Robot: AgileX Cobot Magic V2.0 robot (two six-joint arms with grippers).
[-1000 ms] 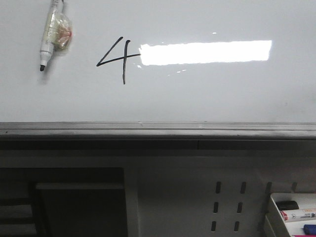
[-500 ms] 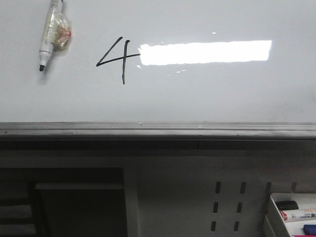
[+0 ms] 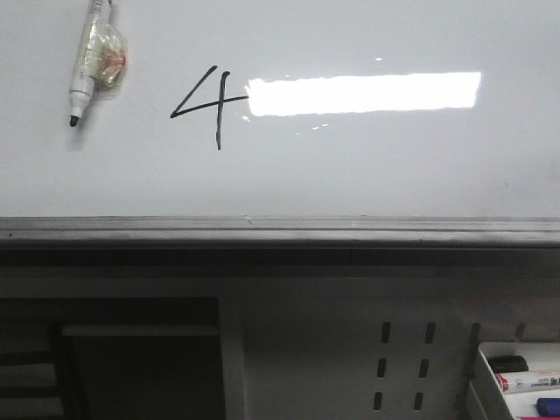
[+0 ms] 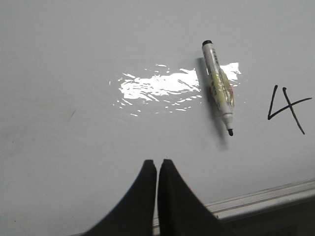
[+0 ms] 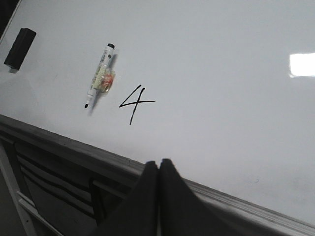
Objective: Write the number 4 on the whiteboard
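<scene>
A black hand-drawn number 4 (image 3: 207, 105) stands on the glossy whiteboard (image 3: 350, 166), left of a bright light reflection. It also shows in the left wrist view (image 4: 288, 108) and the right wrist view (image 5: 135, 102). A white marker (image 3: 90, 57) with an uncapped black tip rests on the board at the upper left, apart from both grippers; it also shows in the left wrist view (image 4: 219, 88) and the right wrist view (image 5: 100, 76). My left gripper (image 4: 157, 161) is shut and empty over the board. My right gripper (image 5: 159, 161) is shut and empty near the board's lower rail (image 5: 74, 145).
The grey rail (image 3: 280, 229) runs along the board's lower edge. Below it is a grey perforated panel (image 3: 402, 363). A white tray (image 3: 516, 381) with markers sits at the lower right. A black eraser (image 5: 19, 46) sticks to the board at its far left.
</scene>
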